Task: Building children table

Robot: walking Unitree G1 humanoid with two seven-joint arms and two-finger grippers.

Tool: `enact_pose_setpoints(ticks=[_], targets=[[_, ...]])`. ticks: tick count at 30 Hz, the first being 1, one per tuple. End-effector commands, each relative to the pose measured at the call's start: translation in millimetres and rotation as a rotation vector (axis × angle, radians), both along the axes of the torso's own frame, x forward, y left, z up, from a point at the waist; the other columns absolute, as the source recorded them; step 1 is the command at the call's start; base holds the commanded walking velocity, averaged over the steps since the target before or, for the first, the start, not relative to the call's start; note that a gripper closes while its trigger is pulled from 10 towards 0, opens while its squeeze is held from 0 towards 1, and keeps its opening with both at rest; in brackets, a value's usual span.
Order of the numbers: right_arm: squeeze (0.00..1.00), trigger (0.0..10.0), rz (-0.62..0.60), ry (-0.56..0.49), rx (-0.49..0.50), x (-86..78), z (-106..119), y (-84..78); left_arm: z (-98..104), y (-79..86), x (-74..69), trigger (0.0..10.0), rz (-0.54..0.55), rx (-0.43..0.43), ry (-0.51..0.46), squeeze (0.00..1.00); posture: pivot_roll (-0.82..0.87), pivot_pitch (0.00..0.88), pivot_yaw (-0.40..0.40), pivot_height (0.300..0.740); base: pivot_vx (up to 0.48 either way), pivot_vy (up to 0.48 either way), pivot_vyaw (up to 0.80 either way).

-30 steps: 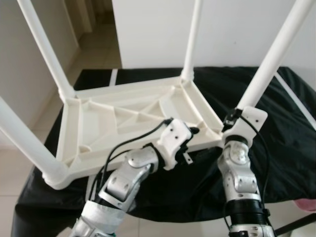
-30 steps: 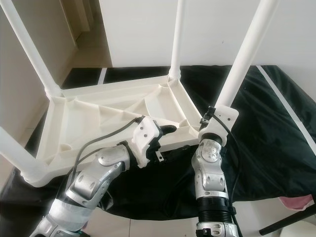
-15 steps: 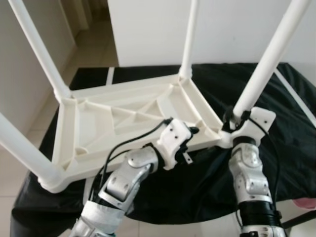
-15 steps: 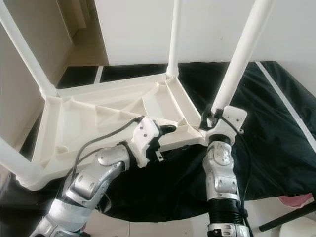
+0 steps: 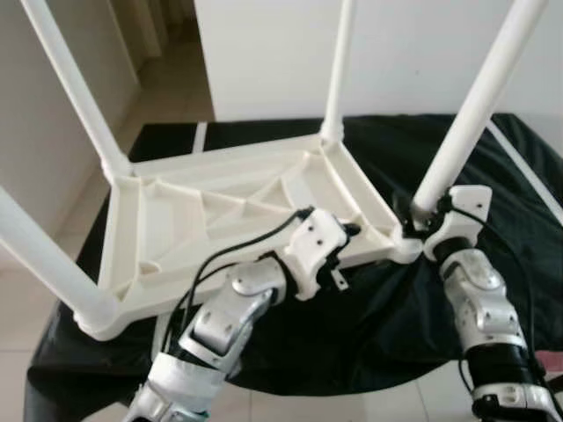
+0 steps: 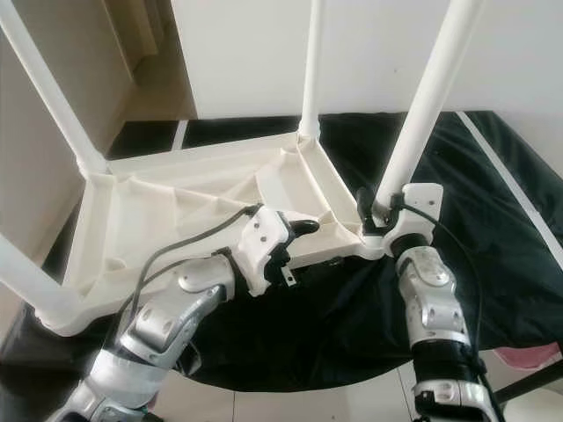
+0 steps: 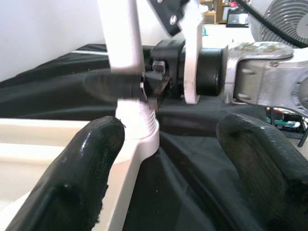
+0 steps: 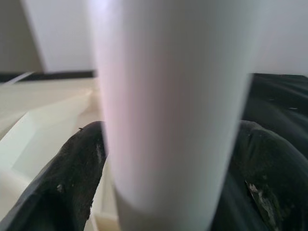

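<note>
I'm seating the white plastic leg (image 5: 466, 119) at right of frame, right gripper (image 5: 420, 214) open around it; left gripper (image 5: 348, 231) gaping beside the upturned white tabletop (image 5: 167, 229); next, grip and turn the leg.

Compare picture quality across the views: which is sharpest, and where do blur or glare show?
Eye views: fairly sharp, evenly daylit, the table leg nearly washed out against the wall. Left wrist view: near fingers soft. Right wrist view: leg blurred, too close.

White walls (image 5: 264, 53) are seen behind; pale floor tiles (image 5: 26, 299) are lit by daylight. A black cloth (image 5: 528, 229) is spread below. A fan (image 7: 284, 21) and shelves (image 7: 219, 12) are glimpsed beyond.
</note>
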State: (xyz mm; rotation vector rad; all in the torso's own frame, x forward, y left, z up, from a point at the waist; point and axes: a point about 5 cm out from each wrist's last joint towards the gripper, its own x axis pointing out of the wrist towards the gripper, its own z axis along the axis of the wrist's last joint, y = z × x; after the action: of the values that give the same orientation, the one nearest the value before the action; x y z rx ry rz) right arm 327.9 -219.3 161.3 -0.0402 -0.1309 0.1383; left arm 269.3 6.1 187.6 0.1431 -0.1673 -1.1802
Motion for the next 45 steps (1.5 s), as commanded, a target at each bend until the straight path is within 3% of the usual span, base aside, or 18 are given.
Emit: enact_pose_setpoints(ticks=[1,10,11,13,15,16,17,32,33,34,37,45], targets=[[0.00,10.0,0.074,0.039,-0.022,1.7,-6.0,-1.1,-1.1,-1.9,-1.5,10.0,-0.048,0.020,-0.006,0.00,-0.07,0.007,0.030,0.740,0.000,0.000,0.00],[0.00,10.0,0.172,0.064,-0.134,7.0,-4.5,-11.5,0.0,-1.6,-1.3,10.0,-0.047,0.018,-0.008,0.00,-0.07,0.008,0.035,0.740,0.000,0.000,0.00],[0.00,9.3,0.195,0.071,-0.157,8.9,-1.8,-15.1,0.0,-1.3,-1.3,10.0,-0.048,0.019,-0.008,0.00,-0.07,0.008,0.038,0.740,0.000,0.000,0.00],[0.00,9.3,0.222,0.076,-0.176,11.6,1.6,-19.9,0.0,-1.0,-1.0,10.0,-0.048,0.020,-0.009,0.00,-0.07,0.008,0.038,0.740,0.000,0.000,0.00],[0.00,3.8,0.232,0.088,-0.194,12.4,1.4,-24.3,0.2,-1.1,-0.6,10.0,-0.047,0.021,-0.010,0.00,-0.07,0.011,0.035,0.740,0.000,0.000,0.00],[0.00,3.8,0.236,0.095,-0.200,12.5,0.9,-25.8,0.3,-1.1,-0.5,10.0,-0.047,0.021,-0.010,0.00,-0.07,0.011,0.035,0.740,0.000,0.000,0.00],[0.00,0.0,0.232,0.109,-0.202,11.9,-1.7,-28.3,0.3,-1.1,-0.5,10.0,-0.045,0.020,-0.010,0.00,-0.07,0.012,0.036,0.740,0.000,0.000,0.00],[0.00,0.0,0.209,0.178,-0.180,3.8,-24.2,-37.2,-0.6,-0.8,-2.8,10.0,-0.048,0.017,-0.003,0.00,-0.07,0.023,0.040,0.740,0.000,0.000,0.00],[0.00,1.6,0.198,0.187,-0.171,2.8,-27.3,-37.0,-0.8,-0.6,-2.8,10.0,-0.048,0.017,-0.002,0.00,-0.08,0.024,0.040,0.740,0.000,0.000,0.00],[0.00,10.0,0.185,0.194,-0.152,2.1,-30.3,-35.5,-0.9,-0.6,-2.8,10.0,-0.048,0.017,-0.001,0.00,-0.08,0.028,0.039,0.740,0.000,0.000,0.00],[0.00,10.0,0.163,0.200,-0.136,1.9,-32.4,-34.1,-1.1,-0.8,-3.1,10.0,-0.049,0.016,0.001,0.00,-0.08,0.029,0.038,0.740,0.000,0.000,0.00],[0.00,10.0,-0.063,0.199,-0.001,7.1,-32.8,-17.0,-1.8,-2.4,-4.2,10.0,-0.052,0.010,0.006,0.00,-0.09,0.028,0.033,0.740,0.000,0.000,0.00]])
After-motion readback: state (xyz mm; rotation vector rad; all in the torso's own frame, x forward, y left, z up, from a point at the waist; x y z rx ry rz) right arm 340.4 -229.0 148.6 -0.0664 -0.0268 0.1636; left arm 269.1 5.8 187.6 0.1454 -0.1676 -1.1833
